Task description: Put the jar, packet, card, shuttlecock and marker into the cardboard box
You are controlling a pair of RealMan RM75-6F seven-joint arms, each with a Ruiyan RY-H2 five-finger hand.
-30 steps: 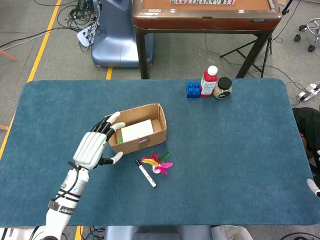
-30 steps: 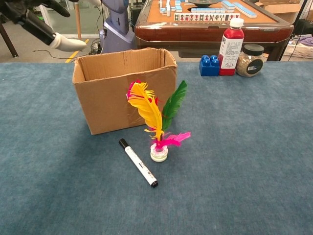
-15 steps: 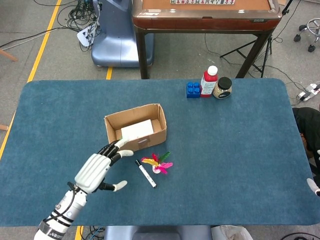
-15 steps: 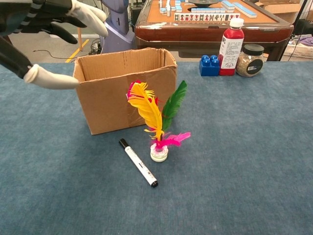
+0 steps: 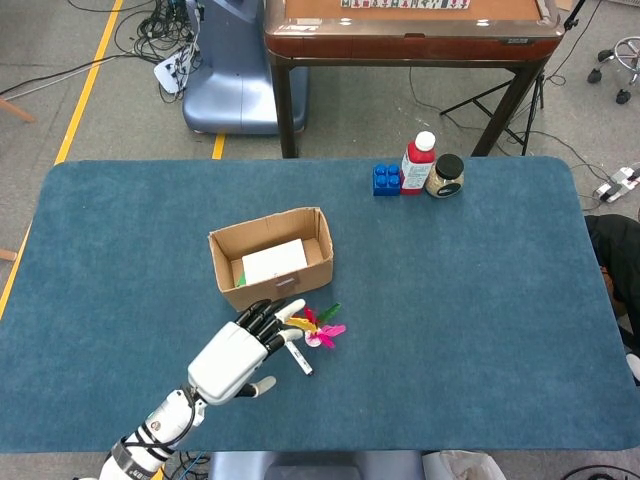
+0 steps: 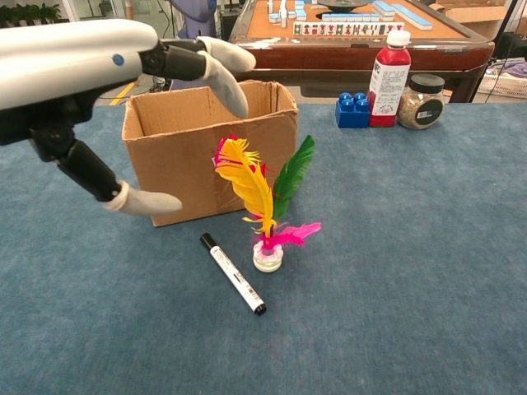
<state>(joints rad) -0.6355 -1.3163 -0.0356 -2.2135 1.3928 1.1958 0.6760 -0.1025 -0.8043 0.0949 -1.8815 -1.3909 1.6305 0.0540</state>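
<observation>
The cardboard box (image 5: 322, 251) (image 6: 181, 177) stands open left of the table's middle, with a white flat item (image 5: 273, 262) lying inside. A black-and-white marker (image 6: 233, 274) (image 5: 301, 362) lies just in front of it. Beside the marker stands the feathered shuttlecock (image 6: 262, 197) (image 5: 321, 329). My left hand (image 5: 238, 357) (image 6: 86, 70) hovers in front of the box with fingers spread and nothing in it; in the head view its fingertips (image 5: 291, 337) overlap the marker's far end. The jar (image 5: 445, 176) (image 6: 420, 100) stands at the far edge. Only a sliver of my right hand (image 5: 634, 366) shows at the right border.
A red bottle with a white cap (image 5: 418, 162) (image 6: 389, 78) and a blue toy block (image 5: 386, 180) (image 6: 352, 109) stand next to the jar. Beyond the blue table (image 5: 480, 300) are a wooden game table (image 5: 410, 30) and a blue machine base (image 5: 225, 70).
My left hand has moved from the box's left side round to its front, toward the marker and shuttlecock, staying empty. Box, marker and shuttlecock have not moved.
</observation>
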